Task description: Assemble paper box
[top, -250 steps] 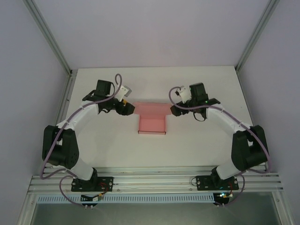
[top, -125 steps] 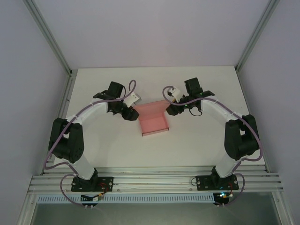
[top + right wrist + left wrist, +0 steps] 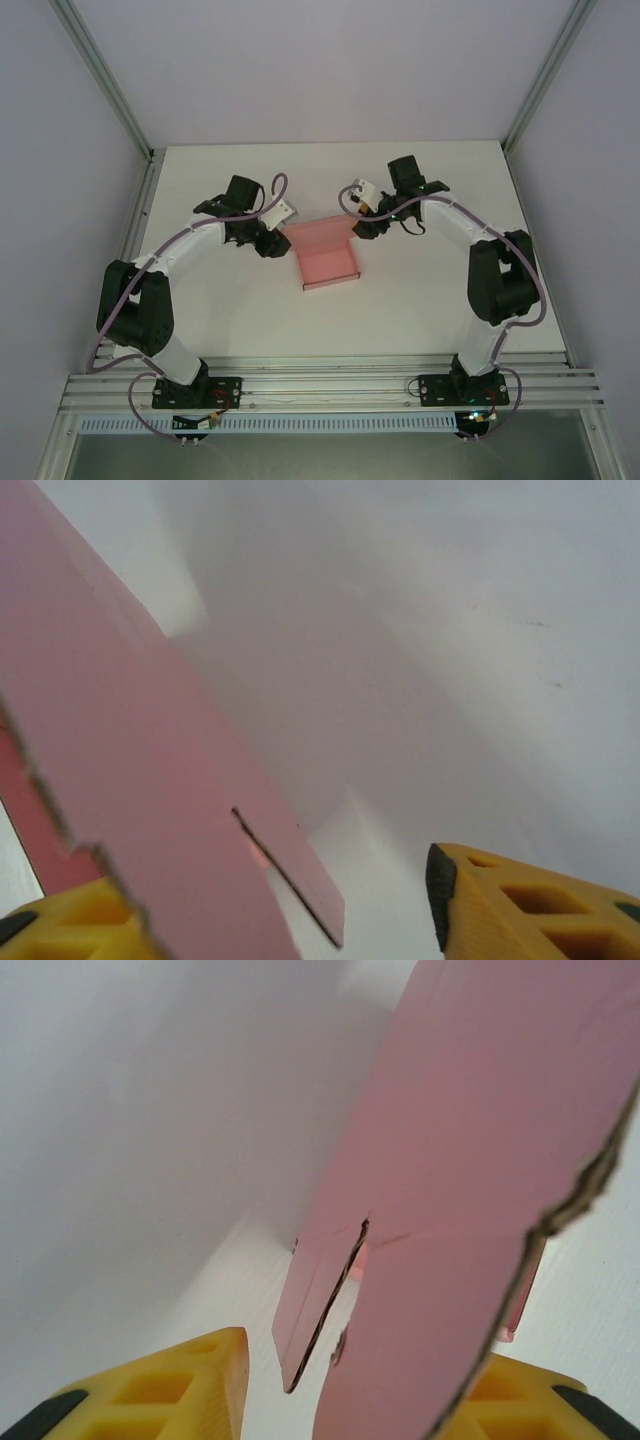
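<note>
Paper box (image 3: pixel 328 258) at middle of bench (image 3: pixel 440 290), only part-formed: side flaps lifted, top open, no lid tabs tucked. Left pincer (image 3: pixel 271 241) spread, straddling left flap. Right pincer (image 3: pixel 362 229) spread, straddling right flap. Lid folding and tucking looks left to do.

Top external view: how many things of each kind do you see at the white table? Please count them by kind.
Paper box: 1, the pink thin paperboard box
Robot arms, black and white: 2, with left gripper and right gripper
Total: 3
</note>
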